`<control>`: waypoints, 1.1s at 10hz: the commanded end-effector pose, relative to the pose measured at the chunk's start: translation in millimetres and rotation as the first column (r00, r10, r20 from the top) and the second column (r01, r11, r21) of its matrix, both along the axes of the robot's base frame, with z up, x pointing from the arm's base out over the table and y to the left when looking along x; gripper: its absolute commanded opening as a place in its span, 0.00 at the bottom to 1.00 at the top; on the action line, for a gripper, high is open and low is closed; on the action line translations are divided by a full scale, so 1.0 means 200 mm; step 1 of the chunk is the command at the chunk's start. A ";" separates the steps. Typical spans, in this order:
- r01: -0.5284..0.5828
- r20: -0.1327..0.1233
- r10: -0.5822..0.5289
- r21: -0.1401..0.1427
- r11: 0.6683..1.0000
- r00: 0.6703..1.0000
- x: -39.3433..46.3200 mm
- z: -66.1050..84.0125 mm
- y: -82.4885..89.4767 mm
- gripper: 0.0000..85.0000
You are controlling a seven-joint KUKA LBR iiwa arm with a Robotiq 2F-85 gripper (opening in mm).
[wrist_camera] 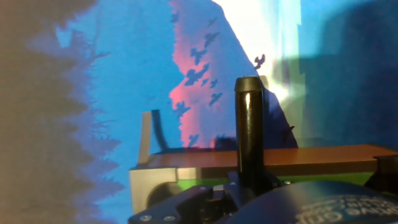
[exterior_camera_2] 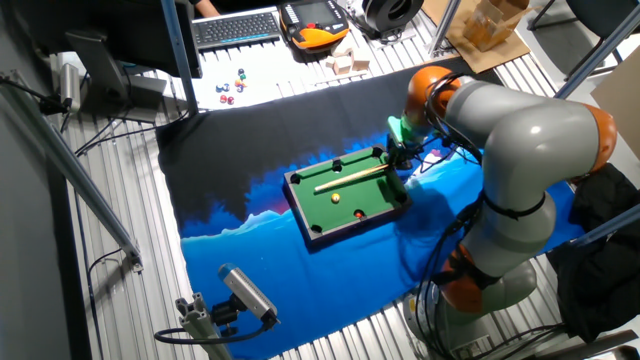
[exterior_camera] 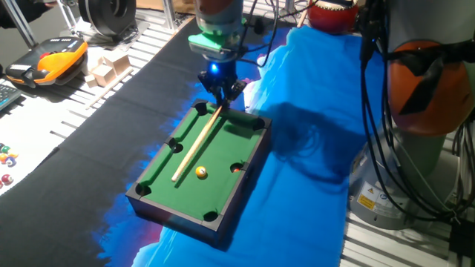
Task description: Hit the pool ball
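Note:
The pool ball [exterior_camera: 201, 172] is tiny, glossy and yellow-orange, and lies on the green felt of the mini pool table [exterior_camera: 157, 206], toward its near end. It also shows in the other fixed view [exterior_camera_2: 335, 197]. My gripper [exterior_camera: 220, 99] hangs over the table's far end, shut on the wooden cue stick [exterior_camera: 194, 148]. The cue slopes down across the felt, and its tip rests to the left of the ball, apart from it. In the hand view the cue's dark butt end [wrist_camera: 249, 124] stands up in front of the table's rim [wrist_camera: 298, 159]; the ball is hidden there.
A reddish ball [exterior_camera: 237, 167] sits by a right-side pocket. The table stands on a blue and black cloth [exterior_camera: 312, 133]. Small multicoloured balls [exterior_camera_2: 232, 88], wooden blocks [exterior_camera: 107, 67] and an orange-black device [exterior_camera: 52, 59] lie at the far side. The arm's base and cables [exterior_camera: 415, 148] stand to the right.

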State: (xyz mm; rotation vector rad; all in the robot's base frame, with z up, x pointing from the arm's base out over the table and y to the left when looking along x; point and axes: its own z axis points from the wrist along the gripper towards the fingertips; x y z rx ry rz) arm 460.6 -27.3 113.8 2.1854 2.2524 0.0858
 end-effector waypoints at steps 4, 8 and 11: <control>-0.152 -0.004 0.152 -0.020 0.988 0.988 0.092 0.13 -0.08 0.00; -0.205 -0.041 0.203 -0.066 0.976 0.978 0.173 0.18 -0.08 0.00; -0.263 -0.053 0.260 -0.084 0.961 0.964 0.213 0.18 -0.09 0.00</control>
